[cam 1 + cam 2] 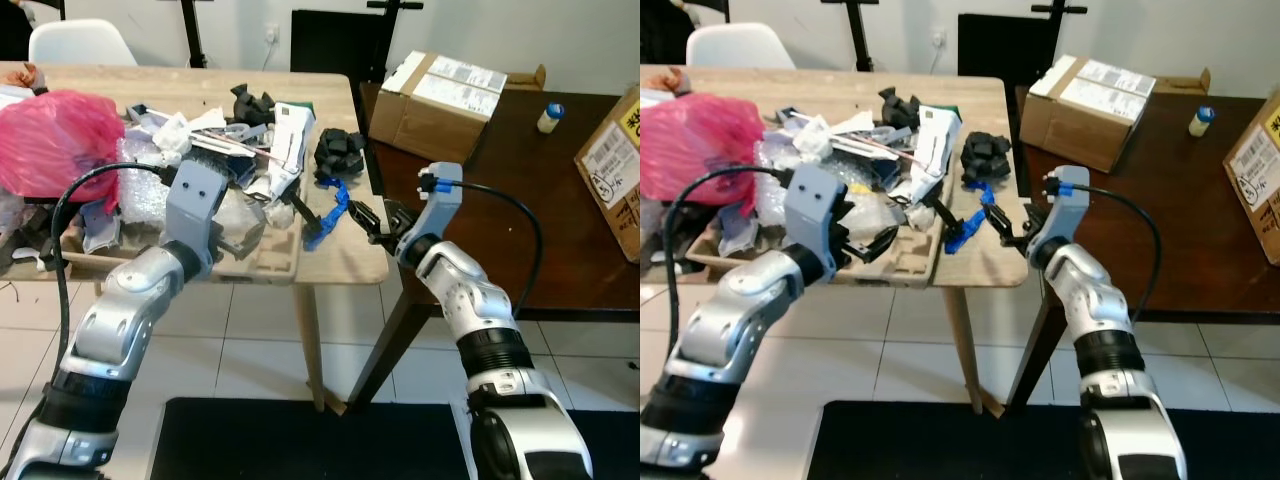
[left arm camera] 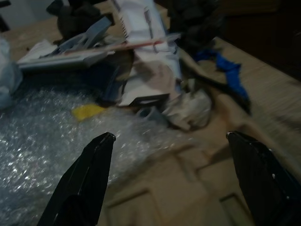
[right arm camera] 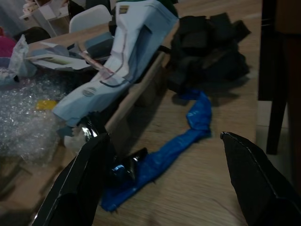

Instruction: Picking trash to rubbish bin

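A light wooden desk [image 1: 200, 85] piled with rubbish stands before the robot, both silver arms raised toward its near edge. The right end effector [image 1: 372, 222] hangs at the desk's near right corner with its two black fingers spread wide and grasping nothing; in the right wrist view a crumpled strip of blue plastic [image 3: 181, 141] lies on the wood between those fingers, not touched by either. Just beyond the strip sits a heap of black crumpled material [image 1: 340, 152], and beside it a long white and pale blue carton [image 3: 117, 56] leans across the pile.

The left end effector [image 1: 240, 243] is over the moulded brown cardboard tray [image 1: 272, 258] at the desk's front edge, fingers likewise released and apart. The left wrist view shows a sheet of clear bubble wrap [image 2: 42, 146] under one finger and a scrap of yellow [image 2: 87, 111] beyond it.

A bright pink plastic bag [image 1: 55, 140] sits at the desk's left end. To the right, a dark brown desk [image 1: 520, 230] carries a closed cardboard box [image 1: 440, 100] and a small white bottle with a blue cap [image 1: 550, 117]. A white chair [image 1: 80, 42] stands behind.
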